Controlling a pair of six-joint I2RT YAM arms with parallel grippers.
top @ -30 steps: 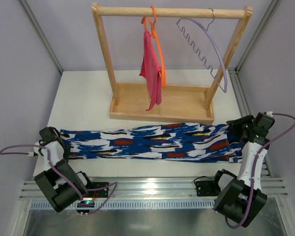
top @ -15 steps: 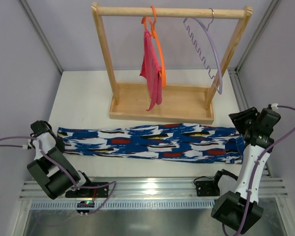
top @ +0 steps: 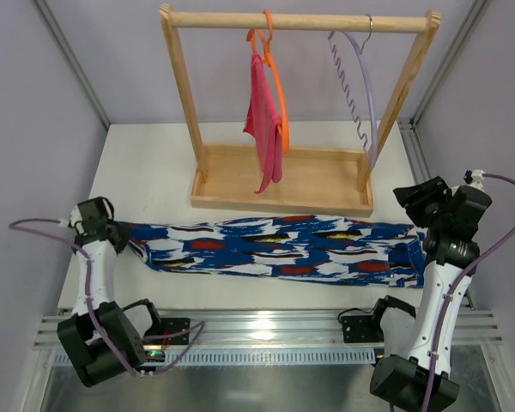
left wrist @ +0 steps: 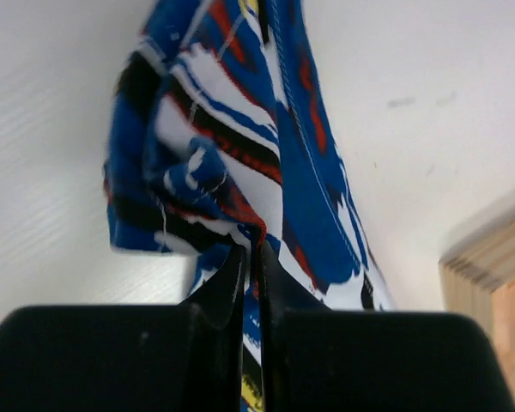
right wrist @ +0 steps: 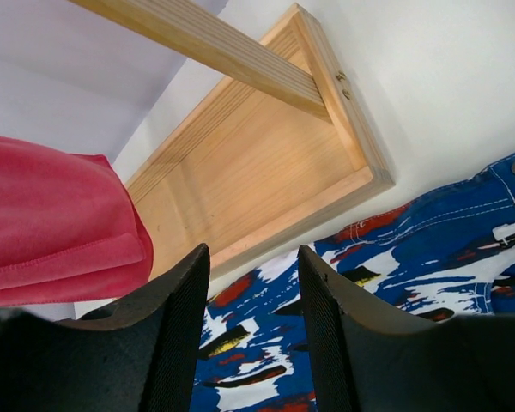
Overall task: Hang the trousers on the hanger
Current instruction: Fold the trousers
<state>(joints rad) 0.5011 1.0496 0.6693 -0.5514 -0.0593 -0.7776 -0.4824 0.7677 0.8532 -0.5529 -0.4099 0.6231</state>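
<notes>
The trousers (top: 283,249), printed blue, white, red and black, lie stretched across the table in front of the rack. My left gripper (top: 120,233) is shut on their left end, pinching a fold of the cloth (left wrist: 240,172) between its fingertips. My right gripper (top: 419,199) is open and empty, raised above the trousers' right end (right wrist: 429,249). The lilac hanger (top: 360,86) with its wavy bar hangs by its silver hook at the right end of the rack's top rail, seen nearly edge-on.
The wooden rack (top: 283,184) stands behind the trousers; its tray and post show in the right wrist view (right wrist: 266,172). An orange hanger with pink cloth (top: 266,112) hangs mid-rail; the pink cloth also shows in the right wrist view (right wrist: 60,223).
My left gripper closed on the trousers' left end and lifted it, bunching it. My right gripper let go and rose. The lilac hanger swung to nearly edge-on.
</notes>
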